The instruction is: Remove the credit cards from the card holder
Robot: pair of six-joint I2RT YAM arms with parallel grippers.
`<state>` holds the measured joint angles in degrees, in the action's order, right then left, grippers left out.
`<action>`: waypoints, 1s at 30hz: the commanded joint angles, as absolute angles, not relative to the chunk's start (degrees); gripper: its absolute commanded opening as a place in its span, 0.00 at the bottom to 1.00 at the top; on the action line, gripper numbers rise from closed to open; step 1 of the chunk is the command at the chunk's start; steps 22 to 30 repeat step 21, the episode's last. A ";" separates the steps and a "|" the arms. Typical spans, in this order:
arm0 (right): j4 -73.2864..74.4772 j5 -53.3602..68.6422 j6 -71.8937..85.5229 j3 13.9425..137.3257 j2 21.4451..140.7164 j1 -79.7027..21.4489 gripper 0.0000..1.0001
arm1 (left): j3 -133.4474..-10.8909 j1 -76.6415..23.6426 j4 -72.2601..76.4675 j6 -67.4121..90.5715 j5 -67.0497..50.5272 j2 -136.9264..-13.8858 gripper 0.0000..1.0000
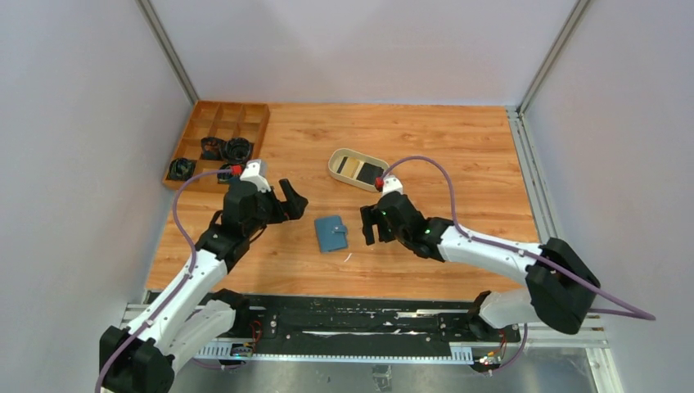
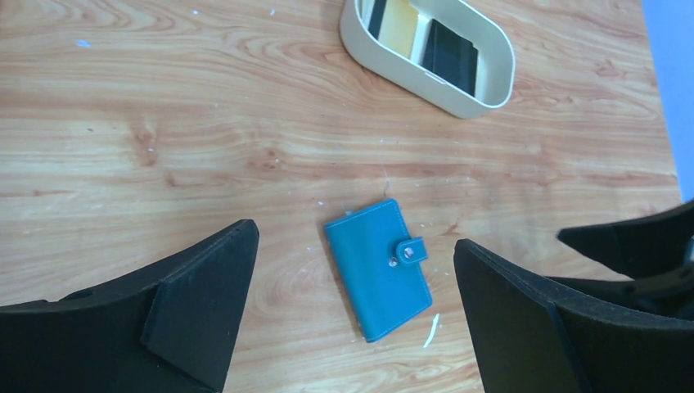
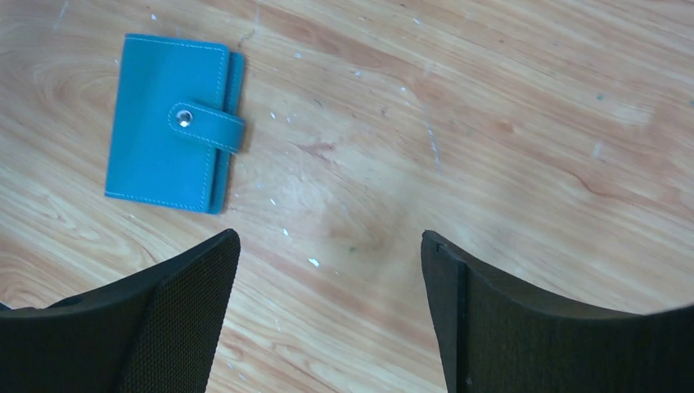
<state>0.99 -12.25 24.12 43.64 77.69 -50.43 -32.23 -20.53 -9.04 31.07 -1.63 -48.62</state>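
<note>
The teal-blue card holder (image 1: 331,233) lies folded shut and snapped on the wooden table between my two grippers. It also shows in the left wrist view (image 2: 378,266) and the right wrist view (image 3: 172,123). A tan-gold credit card (image 2: 398,20) and a black credit card (image 2: 448,53) lie in the beige oval dish (image 2: 352,41), which stands behind the card holder (image 1: 358,169). My left gripper (image 1: 295,205) (image 2: 353,237) is open and empty, above and left of the card holder. My right gripper (image 1: 368,225) (image 3: 329,237) is open and empty, just right of it.
A brown wooden compartment tray (image 1: 196,115) with several black items stands at the back left. Small white flecks lie on the table, one (image 2: 430,330) beside the card holder. Grey walls close in the table on the left, back and right.
</note>
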 commanded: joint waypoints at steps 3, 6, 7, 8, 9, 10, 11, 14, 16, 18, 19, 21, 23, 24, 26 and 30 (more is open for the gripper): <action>4.12 -19.44 21.89 40.51 70.12 -49.80 0.87 | -32.17 -20.20 -10.01 25.24 2.10 -46.43 1.00; 5.07 -20.44 19.80 40.88 69.69 -49.53 0.87 | -32.40 -20.21 -9.20 24.47 2.64 -46.14 1.00; 5.38 -20.54 19.22 41.20 69.81 -49.42 0.87 | -32.53 -20.21 -9.08 24.32 2.90 -46.13 1.00; 5.93 -20.75 18.86 41.55 70.01 -49.35 0.87 | -32.59 -20.21 -9.06 24.08 3.16 -46.06 1.00; 6.57 -21.03 18.69 41.94 70.32 -49.27 0.87 | -32.68 -20.21 -9.09 23.70 3.46 -46.13 1.00; 6.74 -21.17 18.65 42.08 70.38 -49.24 0.87 | -32.76 -20.21 -9.15 23.59 3.85 -46.03 1.00; 6.91 -21.20 18.45 42.10 70.48 -49.22 0.87 | -32.89 -20.21 -9.38 23.44 4.33 -45.95 1.00; 7.02 -21.01 17.50 41.81 70.37 -49.22 0.87 | -32.81 -20.21 -9.58 23.22 5.28 -44.92 1.00; 6.81 -20.22 16.65 41.58 70.23 -49.25 0.86 | -32.70 -20.21 -9.25 22.93 5.44 -44.41 1.00; 6.85 -19.55 15.78 41.70 70.18 -49.26 0.86 | -32.72 -20.21 -9.27 22.81 5.66 -44.39 1.00; 6.86 -19.67 15.54 41.86 70.10 -49.22 0.87 | -32.64 -20.21 -9.05 22.89 5.70 -44.39 1.00; 7.84 -21.00 15.46 42.57 70.05 -49.26 0.88 | -32.38 -20.21 -8.71 23.10 5.66 -44.31 1.00; 7.84 -21.00 15.46 42.57 70.05 -49.26 0.88 | -32.38 -20.21 -8.71 23.10 5.66 -44.31 1.00; 7.84 -21.00 15.46 42.57 70.05 -49.26 0.88 | -32.38 -20.21 -8.71 23.10 5.66 -44.31 1.00; 7.84 -21.00 15.46 42.57 70.05 -49.26 0.88 | -32.38 -20.21 -8.71 23.10 5.66 -44.31 1.00; 7.84 -21.00 15.46 42.57 70.05 -49.26 0.88 | -32.38 -20.21 -8.71 23.10 5.66 -44.31 1.00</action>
